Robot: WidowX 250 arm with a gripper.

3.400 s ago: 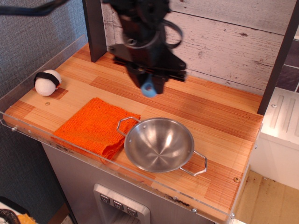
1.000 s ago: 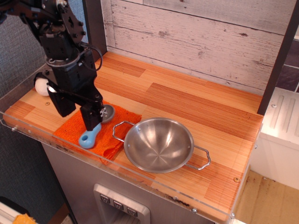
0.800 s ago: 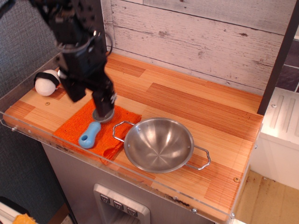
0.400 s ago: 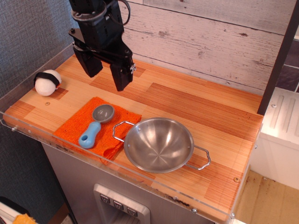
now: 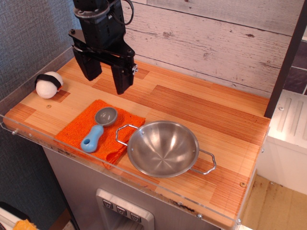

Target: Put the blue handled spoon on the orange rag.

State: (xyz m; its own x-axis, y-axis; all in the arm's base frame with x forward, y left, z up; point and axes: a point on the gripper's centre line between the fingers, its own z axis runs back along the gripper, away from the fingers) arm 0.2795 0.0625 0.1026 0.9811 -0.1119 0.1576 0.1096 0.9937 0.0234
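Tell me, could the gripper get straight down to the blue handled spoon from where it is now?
Probably yes. The gripper hangs open above the counter, and the blue handled spoon lies uncovered on the orange rag, beside the steel bowl.

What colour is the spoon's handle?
Light blue; the spoon lies on the orange rag, clearest in this overhead view.

On my wooden counter (image 5: pixel 201 108) sits a two-handled steel bowl (image 5: pixel 163 148); a white ball (image 5: pixel 48 85) with a black band lies far left.

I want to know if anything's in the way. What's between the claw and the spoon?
Nothing. In the one camera view, the open claw hangs above bare wooden counter, and the spoon lies on the rag below it, apart.
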